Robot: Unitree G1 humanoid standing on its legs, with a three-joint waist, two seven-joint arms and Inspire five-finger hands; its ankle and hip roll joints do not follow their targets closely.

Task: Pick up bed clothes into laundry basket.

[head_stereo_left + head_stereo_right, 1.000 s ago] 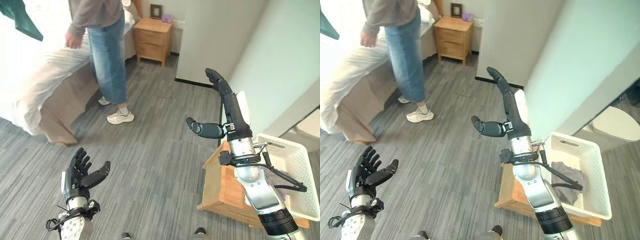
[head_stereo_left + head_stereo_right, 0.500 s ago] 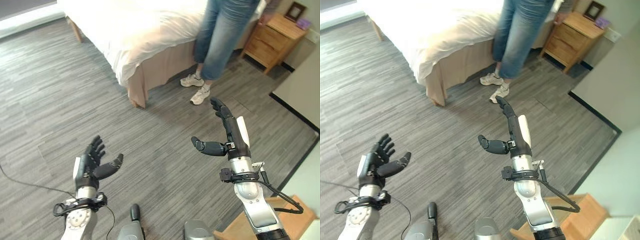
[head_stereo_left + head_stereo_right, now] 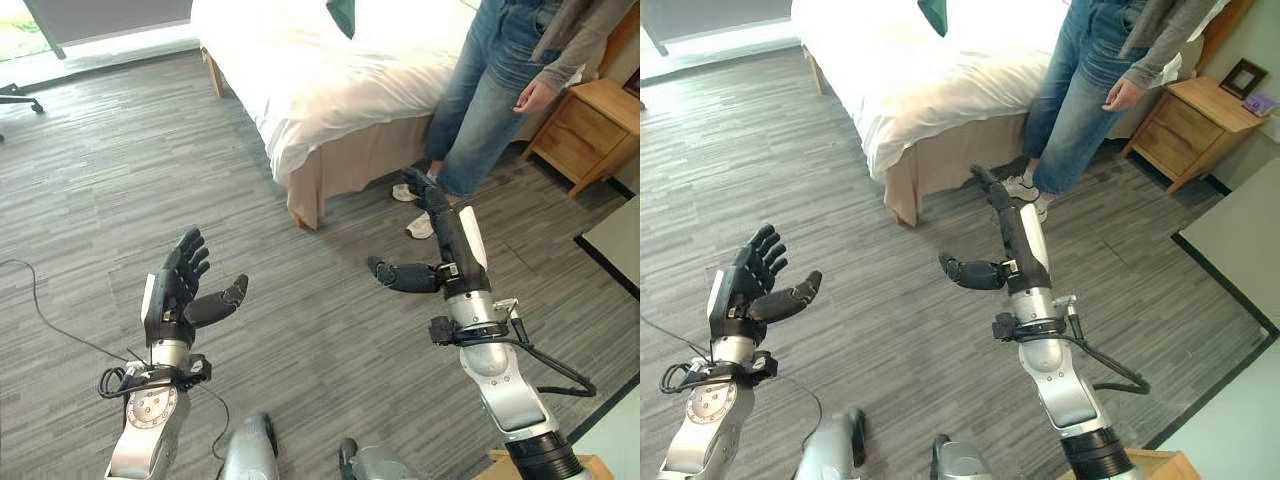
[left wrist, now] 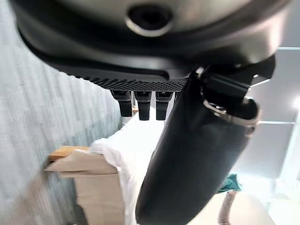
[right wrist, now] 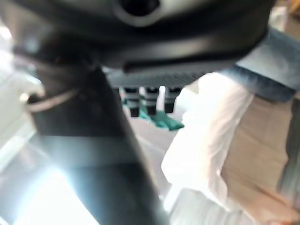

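Now: both hands empty, fingers apart; your right hand point(image 3: 440, 262) nearer green cloth point(image 3: 342, 14) on bed point(image 3: 330, 90), upper centre; left hand point(image 3: 178, 300) lower left.

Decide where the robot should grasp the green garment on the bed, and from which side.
Likely the green garment's lower tip, which hangs toward the foot of the white bed. Approach from the foot end, where the open right hand already points.

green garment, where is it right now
In the left eye view the green garment lies on the white bed at the far top, left of the standing person, well beyond both open hands.
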